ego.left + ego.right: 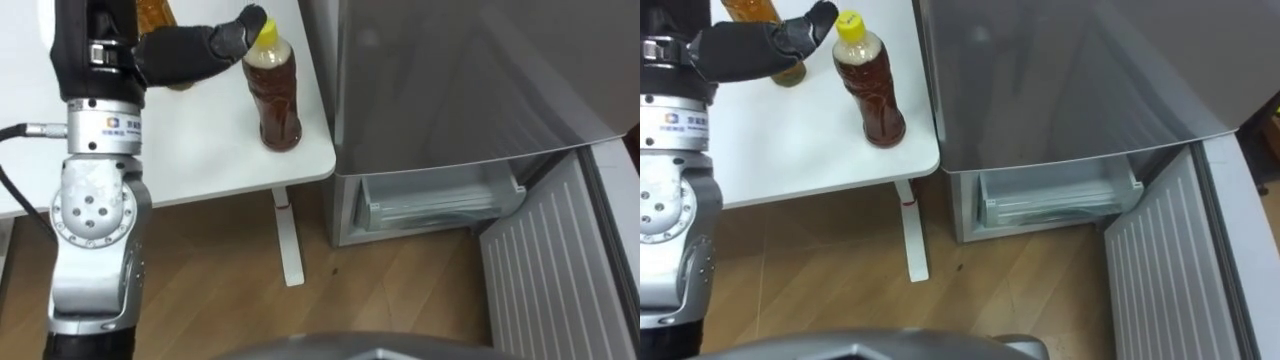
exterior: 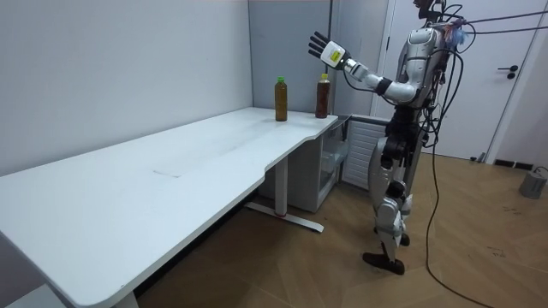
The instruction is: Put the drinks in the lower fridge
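Left eye view: left hand (image 1: 185, 50) open, fingers straight, above the yellow-capped bottle (image 1: 272, 95) upright at the surface's (image 1: 200, 160) corner beside the fridge (image 1: 450, 80), lower door (image 1: 540, 270) open; room view: robot stands by the fridge, hand raised clear above that bottle, green-capped bottle (image 2: 280, 99) close by.

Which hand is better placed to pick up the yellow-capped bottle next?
Left. Its left hand is raised and open, fingertips above the cap of the yellow-capped bottle on the white desk.
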